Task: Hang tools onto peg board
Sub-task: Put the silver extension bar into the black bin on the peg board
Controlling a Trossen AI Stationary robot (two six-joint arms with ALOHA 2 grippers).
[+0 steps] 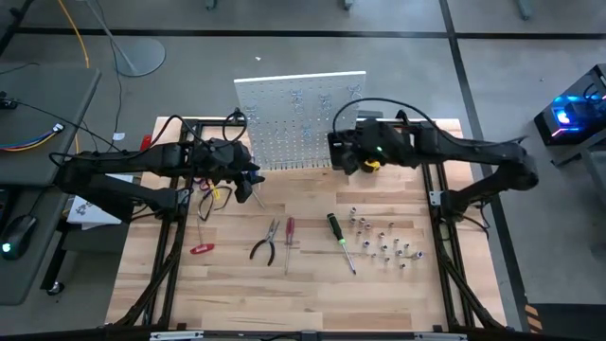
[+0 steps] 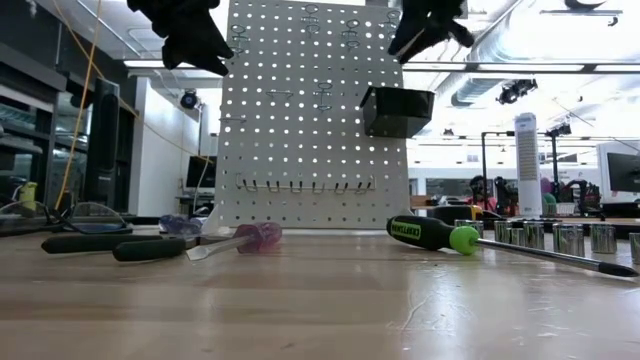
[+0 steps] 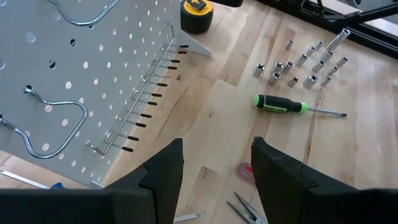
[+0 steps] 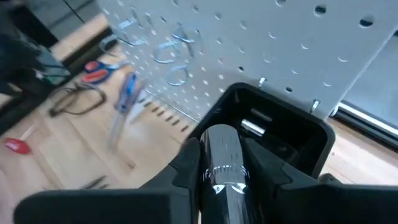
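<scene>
A: From above, where does everything sit relative to the peg board (image 1: 301, 121)?

B: The board stands upright at the far edge of the table (image 1: 303, 284). The left gripper (image 1: 248, 180) is in front of its left end, the right gripper (image 1: 339, 152) against its right end. Well in front of the board lie pliers (image 1: 266, 240), a red screwdriver (image 1: 291, 239), a green-black screwdriver (image 1: 338, 237) and a scatter of small metal sockets (image 1: 383, 239). A red-handled hex key lies further left.

A: And from table height?

B: Both arms come in at the top of the board. A black bin (image 2: 396, 110) hangs on the board's right side, and a rack of short hooks (image 2: 305, 186) runs along its lower part. The two screwdrivers lie in front of the board, with the pliers to the left.

A: The left wrist camera?

B: Its fingers (image 3: 163, 177) stand apart with nothing between them, over the wood in front of the board's hook rack. A yellow tape measure (image 3: 196, 14) sits by the board's foot.

A: The right wrist camera?

B: Its fingers (image 4: 189, 163) sit narrowly on either side of a shiny metal cylinder (image 4: 222, 165), right above the open bin. Another metal piece (image 4: 253, 126) lies inside. Wire hooks (image 4: 171, 53) hang on the board beyond.
</scene>
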